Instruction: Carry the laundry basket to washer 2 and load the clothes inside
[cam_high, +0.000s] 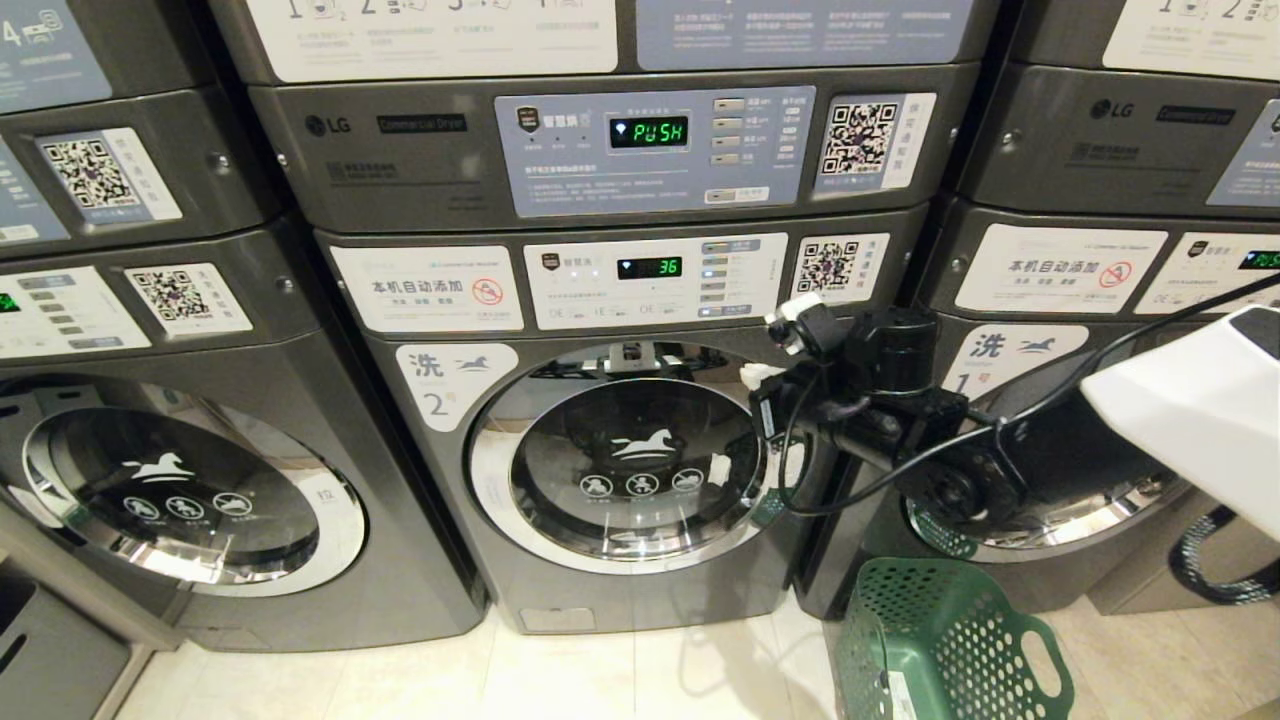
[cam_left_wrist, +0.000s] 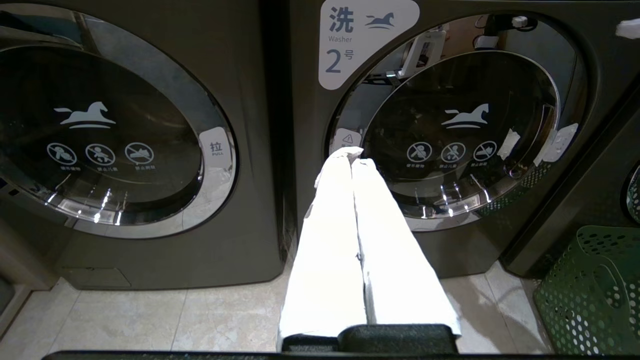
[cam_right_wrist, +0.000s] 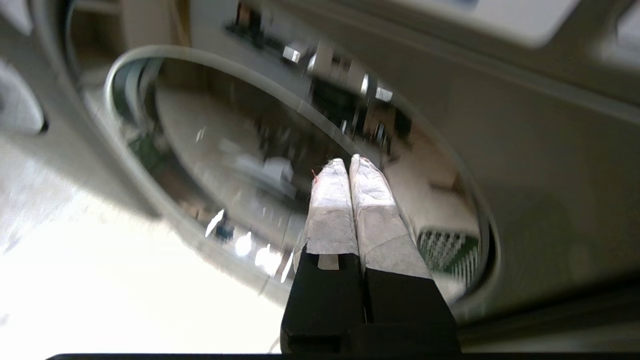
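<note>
Washer 2 (cam_high: 620, 440) stands in the middle of the row, its round door closed; the dark glass hides the drum inside. The laundry basket (cam_high: 940, 640) sits on the floor near its lower right corner, cut off by the frame edge, and its inside is hard to see. The right gripper (cam_right_wrist: 348, 161) is beside the door's right rim, fingers clenched on nothing. The left gripper (cam_left_wrist: 352, 154) points at the washer, fingers also clenched and empty.
</note>
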